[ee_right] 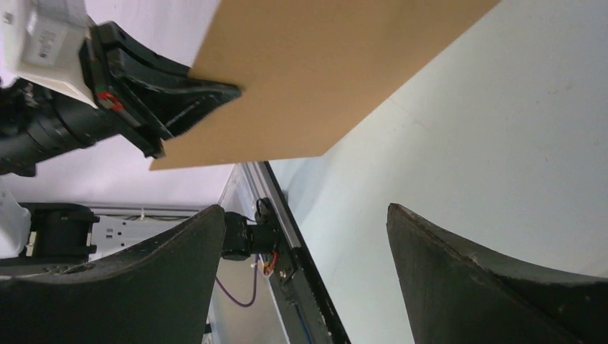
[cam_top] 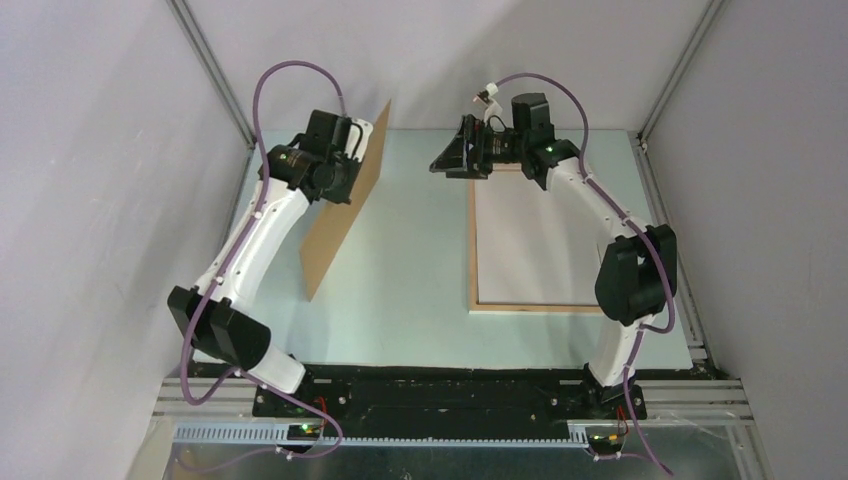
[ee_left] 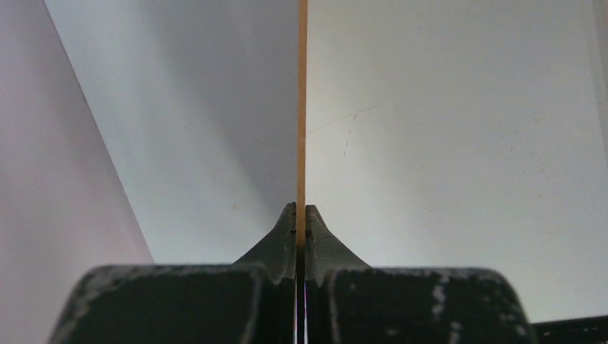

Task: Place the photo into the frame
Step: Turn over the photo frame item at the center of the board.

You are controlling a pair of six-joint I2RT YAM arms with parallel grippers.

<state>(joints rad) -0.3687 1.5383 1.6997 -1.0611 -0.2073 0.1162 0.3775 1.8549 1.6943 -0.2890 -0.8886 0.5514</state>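
Observation:
The frame lies flat on the right half of the table, its pale wood edges facing up. A plain white surface fills its opening. I cannot tell whether that is the photo; no printed picture shows. My left gripper is shut on the top edge of a brown backing board, which it holds upright on edge at the left. In the left wrist view the board's thin edge runs up from the shut gripper. My right gripper hovers open and empty above the frame's far left corner, and stands wide apart.
The right wrist view looks across at the brown board and the left gripper pinching it. Enclosure walls and metal posts ring the pale table. A black base rail runs along the near edge.

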